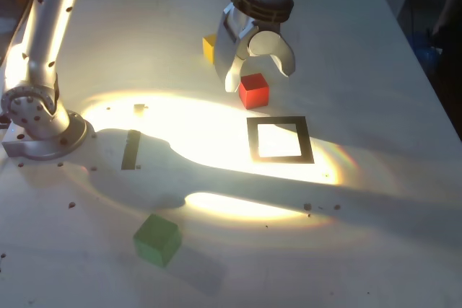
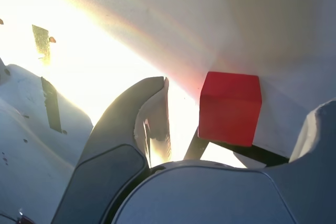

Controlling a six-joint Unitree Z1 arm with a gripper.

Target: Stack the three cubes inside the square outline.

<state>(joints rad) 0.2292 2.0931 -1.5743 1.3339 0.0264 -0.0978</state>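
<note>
Hovering: gripper (image 1: 260, 81), its jaws spread apart and released, above the table (image 1: 346, 250) near the red cube.
Between the fingers in the wrist view: red cube (image 2: 229, 111), a gap showing on either side, nothing grasped.
Red cube on the table: just beside the square outline (image 1: 306, 138), outside it; in the exterior view it sits above the frame.
Yellow cube: (image 1: 209, 47) on the table, partly hidden by the gripper, to the exterior view's left of the red cube.
Inside the outline: white centre, brightly lit, holding no cube.
Black tape strip: (image 1: 131, 151) well apart from the outline, toward the arm base (image 1: 52, 142) at the exterior view's left.
Green cube: (image 1: 157, 240) alone toward the bottom of the exterior view, well apart from the other two.
Light: a glaring patch across the table, cut by the arm's dark shadow.
</note>
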